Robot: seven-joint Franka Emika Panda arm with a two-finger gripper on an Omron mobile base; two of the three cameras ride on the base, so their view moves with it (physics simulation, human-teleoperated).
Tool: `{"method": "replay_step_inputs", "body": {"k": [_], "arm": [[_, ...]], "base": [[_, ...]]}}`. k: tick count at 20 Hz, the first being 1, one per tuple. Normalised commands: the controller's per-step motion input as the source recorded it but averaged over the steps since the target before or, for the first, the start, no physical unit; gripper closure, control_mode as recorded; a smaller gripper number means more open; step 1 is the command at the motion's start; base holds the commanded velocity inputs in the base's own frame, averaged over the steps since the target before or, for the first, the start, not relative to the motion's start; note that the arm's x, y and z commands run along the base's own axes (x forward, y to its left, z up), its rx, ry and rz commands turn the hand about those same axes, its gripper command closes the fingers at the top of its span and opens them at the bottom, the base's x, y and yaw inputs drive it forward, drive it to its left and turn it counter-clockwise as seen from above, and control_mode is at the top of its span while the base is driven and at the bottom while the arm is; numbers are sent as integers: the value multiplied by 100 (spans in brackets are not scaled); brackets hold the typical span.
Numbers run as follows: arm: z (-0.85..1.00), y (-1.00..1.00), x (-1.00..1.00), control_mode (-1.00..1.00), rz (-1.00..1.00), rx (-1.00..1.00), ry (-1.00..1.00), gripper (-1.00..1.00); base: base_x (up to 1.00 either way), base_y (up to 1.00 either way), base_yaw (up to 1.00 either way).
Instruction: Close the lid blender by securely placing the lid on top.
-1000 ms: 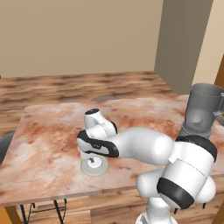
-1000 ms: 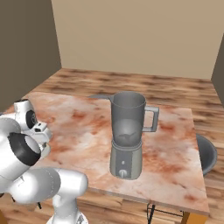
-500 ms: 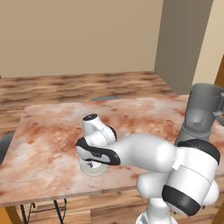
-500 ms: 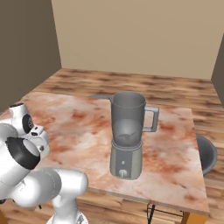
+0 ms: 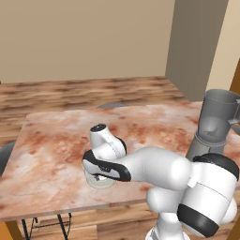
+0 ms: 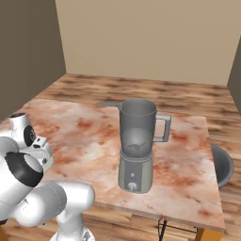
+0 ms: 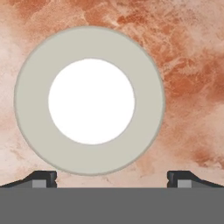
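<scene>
The lid (image 7: 89, 99), a pale grey-green disc with a white centre knob, lies flat on the marble table near its front edge. In the left base view the lid (image 5: 100, 183) peeks out from under the hand. My gripper (image 7: 112, 177) is open, pointing straight down just above the lid, with one dark fingertip on each side of the rim's near part and nothing between them. The blender (image 6: 136, 146) stands upright toward the table's right side with its jar mouth uncovered; the blender (image 5: 213, 126) is well to the right of my hand (image 5: 105, 161).
The reddish marble table (image 6: 89, 127) ends just in front of the lid, above a wooden floor. A round grey seat (image 6: 221, 164) sits off the table's right edge. Another grey seat (image 5: 3, 157) shows at the left edge.
The hand has come down a little over the lid. The lid and blender have not moved.
</scene>
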Motion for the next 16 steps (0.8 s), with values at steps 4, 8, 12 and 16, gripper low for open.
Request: {"method": "replay_step_inputs", "body": {"k": [4,8,12,16], "arm": [[-13,16,0,-100,3,0,0,-100],[-4,1,0,-100,2,0,0,-100],[0,0,1,-100,1,0,0,-100],[-1,0,1,-100,0,0,0,-100]], "base": [[0,0,0],[0,0,0],[0,0,0],[0,0,0]]}}
